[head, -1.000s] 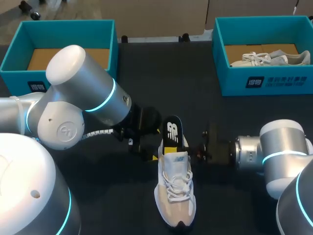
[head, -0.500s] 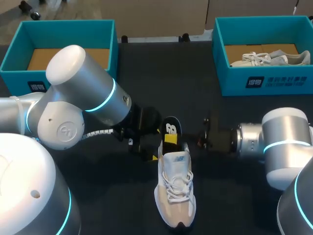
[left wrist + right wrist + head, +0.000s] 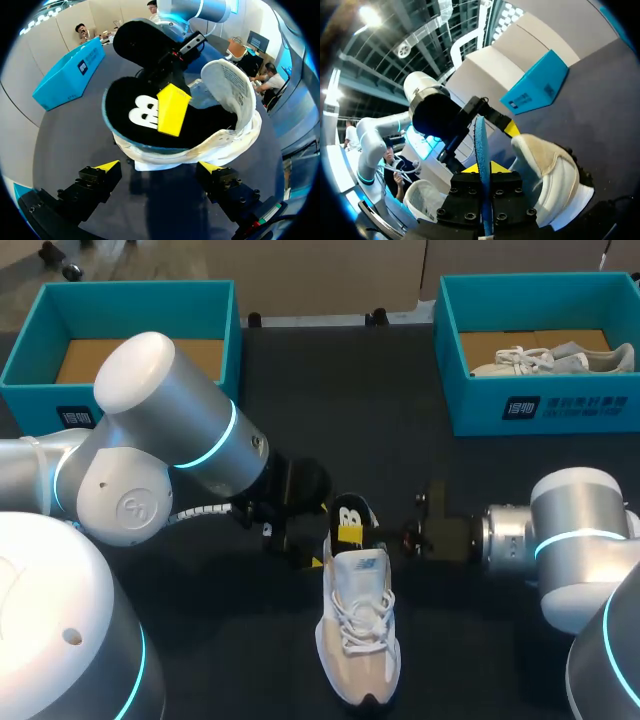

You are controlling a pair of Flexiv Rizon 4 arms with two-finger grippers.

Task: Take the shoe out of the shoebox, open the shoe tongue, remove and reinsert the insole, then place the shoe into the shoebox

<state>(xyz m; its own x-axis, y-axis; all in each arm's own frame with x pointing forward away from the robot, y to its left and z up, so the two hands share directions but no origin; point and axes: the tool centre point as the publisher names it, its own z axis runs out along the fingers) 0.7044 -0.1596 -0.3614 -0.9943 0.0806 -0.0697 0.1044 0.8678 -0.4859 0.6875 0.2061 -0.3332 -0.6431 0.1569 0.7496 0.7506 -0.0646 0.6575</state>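
Now your R gripper (image 3: 484,170) clamps the insole (image 3: 349,518) standing at the heel of the shoe (image 3: 358,630); L gripper (image 3: 159,167) gapes wide just beside that heel.

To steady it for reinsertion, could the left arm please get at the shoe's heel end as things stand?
Probably yes: the left gripper is open just short of the shoe, with nothing between them. The right gripper holds the insole at the opening.
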